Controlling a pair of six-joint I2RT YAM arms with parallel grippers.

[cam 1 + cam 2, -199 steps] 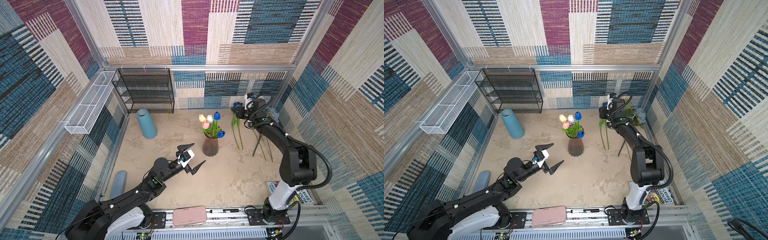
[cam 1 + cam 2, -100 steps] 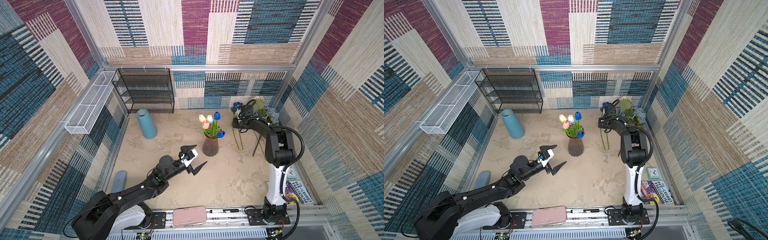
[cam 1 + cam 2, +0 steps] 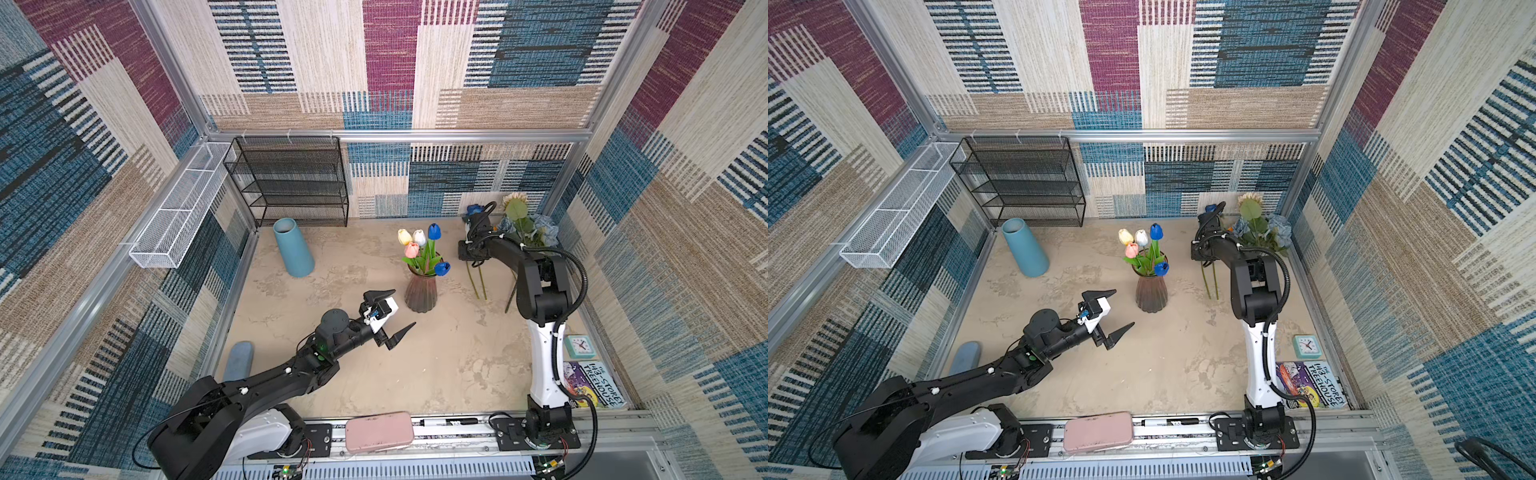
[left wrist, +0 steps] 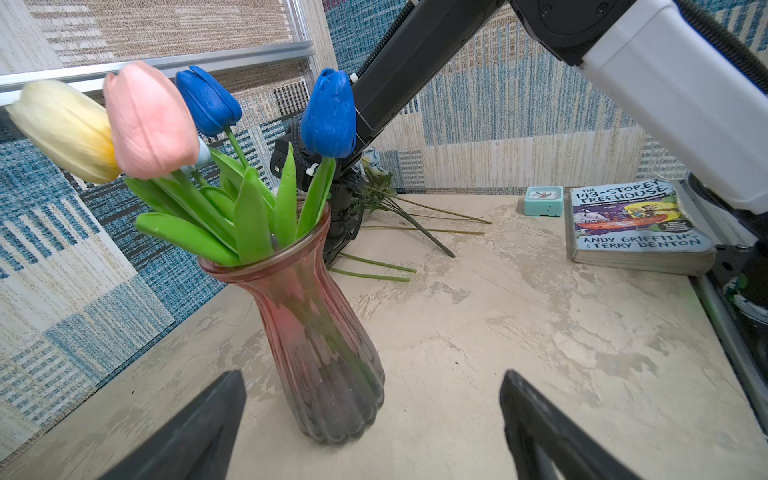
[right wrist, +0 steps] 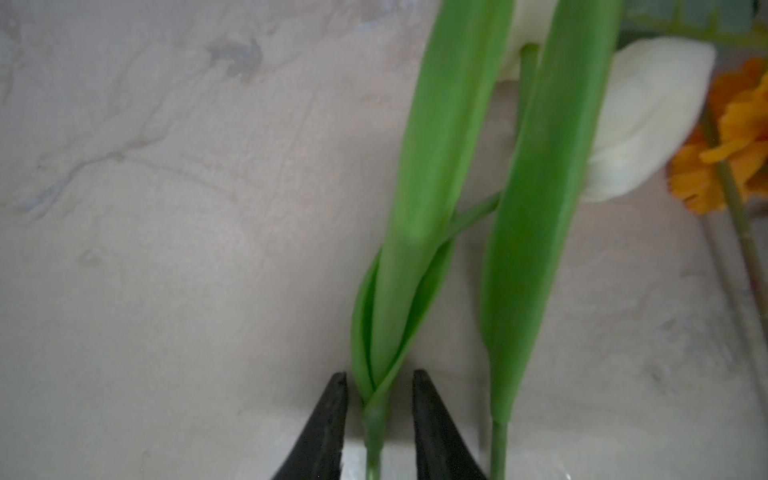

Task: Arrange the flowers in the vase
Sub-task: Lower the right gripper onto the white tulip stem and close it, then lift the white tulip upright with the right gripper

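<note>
Beige tabletop (image 5: 166,208) — right tool (image 5: 379,374) lower now, astride tulip stem (image 5: 374,436)

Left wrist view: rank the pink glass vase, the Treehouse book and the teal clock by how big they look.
1. pink glass vase, but it stands nearest the camera, so its lead is unsure.
2. Treehouse book.
3. teal clock, plainly smallest, right beside the book.

Bright, even light, soft shadows; edges bend; right wrist view looks blurred, perhaps out of focus.
</note>
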